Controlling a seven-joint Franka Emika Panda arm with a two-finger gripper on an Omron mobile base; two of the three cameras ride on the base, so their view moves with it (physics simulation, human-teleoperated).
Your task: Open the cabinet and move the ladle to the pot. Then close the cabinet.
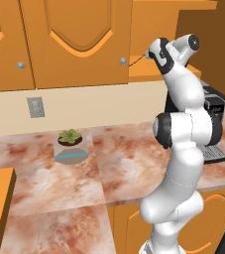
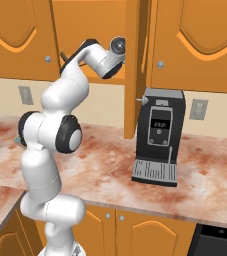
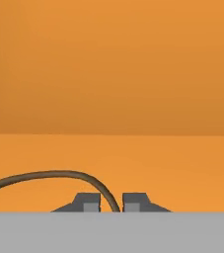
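While the ladle (image 3: 59, 175) shows as a thin, dark brown curved rod, its long handle arcs from the left edge of the hand view across the cabinet's orange floor and dips down between the two dark fingertips (image 3: 88, 202). Its bowl cannot be made out. The gripper (image 3: 111, 203) has its jaws drawn close on either side of the handle, closed on it with hardly any gap left.

In the left base view a short stretch of the same dark handle (image 1: 139, 59) sticks out leftward from the hand, up inside the open cabinet (image 1: 153, 39), above its shelf and just right of the round silver knob (image 1: 123, 61) of the neighbouring closed door. The cabinet's own door (image 2: 132, 70) stands swung out, seen edge-on in the right base view, just left of the black coffee machine (image 2: 159, 137).

The white arm rises from the base, bends at a dark elbow over the marbled counter (image 1: 124, 168), then reaches up and far into the cabinet, wrist turned so the hand points inward. A small potted plant (image 1: 70, 144) sits on the counter, well to the left.
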